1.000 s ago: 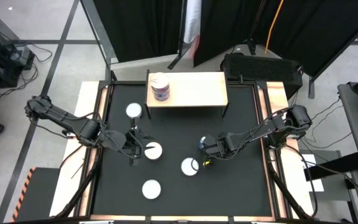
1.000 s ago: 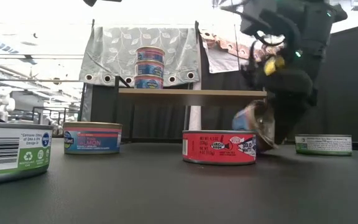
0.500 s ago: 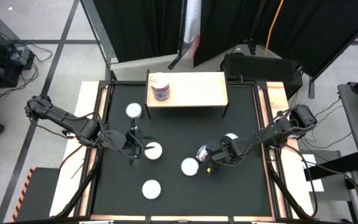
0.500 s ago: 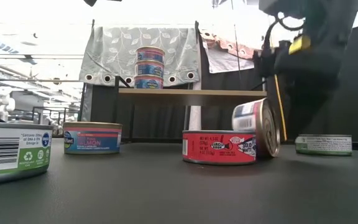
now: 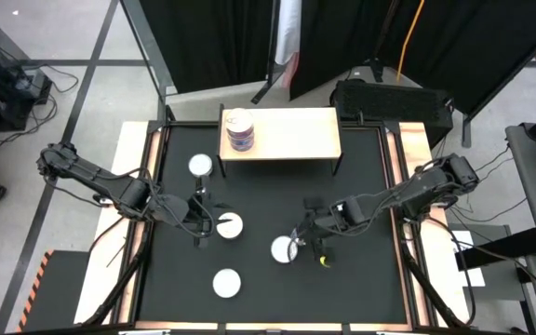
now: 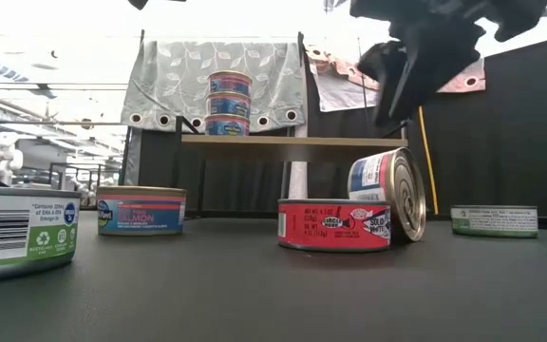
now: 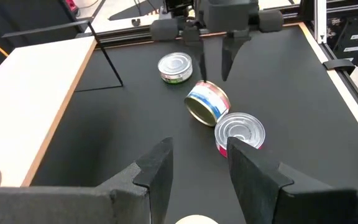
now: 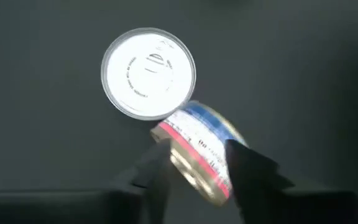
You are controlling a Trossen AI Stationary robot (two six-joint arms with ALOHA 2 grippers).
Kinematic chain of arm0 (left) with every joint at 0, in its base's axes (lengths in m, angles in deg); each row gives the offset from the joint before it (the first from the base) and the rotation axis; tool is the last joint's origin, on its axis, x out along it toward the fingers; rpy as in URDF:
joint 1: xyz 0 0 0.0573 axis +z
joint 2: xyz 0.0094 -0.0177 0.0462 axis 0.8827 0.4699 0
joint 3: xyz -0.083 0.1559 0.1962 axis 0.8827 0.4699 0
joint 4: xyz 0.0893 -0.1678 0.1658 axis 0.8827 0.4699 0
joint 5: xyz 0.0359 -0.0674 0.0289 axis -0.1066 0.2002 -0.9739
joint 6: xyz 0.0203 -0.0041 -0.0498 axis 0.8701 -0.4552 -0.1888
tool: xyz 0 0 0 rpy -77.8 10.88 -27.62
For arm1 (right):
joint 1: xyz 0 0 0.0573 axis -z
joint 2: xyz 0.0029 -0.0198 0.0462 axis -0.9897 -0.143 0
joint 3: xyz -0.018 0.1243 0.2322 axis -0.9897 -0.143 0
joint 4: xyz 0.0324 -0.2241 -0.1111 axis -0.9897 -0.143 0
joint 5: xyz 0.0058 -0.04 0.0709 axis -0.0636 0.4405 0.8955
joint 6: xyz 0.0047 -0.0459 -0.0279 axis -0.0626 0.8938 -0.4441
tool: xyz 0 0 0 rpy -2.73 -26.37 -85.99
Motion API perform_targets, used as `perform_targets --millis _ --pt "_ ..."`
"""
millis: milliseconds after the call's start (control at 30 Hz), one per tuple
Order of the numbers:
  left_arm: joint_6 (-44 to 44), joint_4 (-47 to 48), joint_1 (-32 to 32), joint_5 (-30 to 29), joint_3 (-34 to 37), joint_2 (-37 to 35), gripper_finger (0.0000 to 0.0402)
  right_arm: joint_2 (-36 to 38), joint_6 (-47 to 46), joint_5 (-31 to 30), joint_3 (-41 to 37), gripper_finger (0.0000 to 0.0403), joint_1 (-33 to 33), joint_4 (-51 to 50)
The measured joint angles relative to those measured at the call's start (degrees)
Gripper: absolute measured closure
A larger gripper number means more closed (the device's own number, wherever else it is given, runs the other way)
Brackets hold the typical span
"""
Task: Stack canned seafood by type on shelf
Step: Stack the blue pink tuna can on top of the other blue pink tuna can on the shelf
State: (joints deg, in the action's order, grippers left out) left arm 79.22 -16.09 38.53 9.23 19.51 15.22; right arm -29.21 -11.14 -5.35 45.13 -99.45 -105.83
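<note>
Since a second ago the right gripper (image 5: 311, 230) has let go of the blue-and-red tin (image 6: 388, 193) and lifted clear of it; its fingers (image 7: 226, 59) now hang spread and empty just above that tin. That tin, earlier tilted in the grasp, now rests on its edge, leaning against the red tin (image 6: 335, 225) near the middle of the desk (image 5: 361, 279), its gold-coloured end facing outward. In the right wrist view the red tin's silvery-white lid (image 8: 148, 73) shows flat, with the tilted tin touching its rim.

The shelf (image 5: 291, 133), light wood on thin dark legs, stands at the desk's far edge. On its left end sits a stack of three blue-labelled tins (image 6: 229, 104).

Other tins lie flat on the desk: a salmon tin with a blue and pink label (image 6: 141, 210), a green-and-white tin (image 6: 494, 220) toward the right edge, and another green-and-white one (image 6: 22, 230) close to the near edge. From above, white lids show near the shelf's left leg (image 5: 200, 166) and by the near edge (image 5: 227, 283).

The left gripper (image 5: 202, 216) waits low over the desk's left half, fingers apart and empty, beside another white-lidded tin (image 5: 230, 224).
</note>
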Motion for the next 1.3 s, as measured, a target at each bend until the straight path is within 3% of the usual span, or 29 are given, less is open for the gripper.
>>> perform_targets --millis 133,267,833,1300 --pt "-0.5 0.0 0.0 0.2 0.0 0.0 0.0249 0.0 9.3 6.7 0.3 0.0177 2.6 0.0" --pt "-0.8 0.1 0.0 0.2 0.0 0.0 0.0249 0.0 20.1 9.5 0.3 0.0143 3.1 0.4" --pt "-1.3 0.0 0.0 0.2 0.0 0.0 0.0249 -3.0 41.1 15.2 0.3 0.0109 8.4 0.1" --pt "-2.8 0.2 0.0 -0.1 0.0 0.0 0.0249 -10.2 43.3 24.4 0.2 0.0118 13.8 -0.7"
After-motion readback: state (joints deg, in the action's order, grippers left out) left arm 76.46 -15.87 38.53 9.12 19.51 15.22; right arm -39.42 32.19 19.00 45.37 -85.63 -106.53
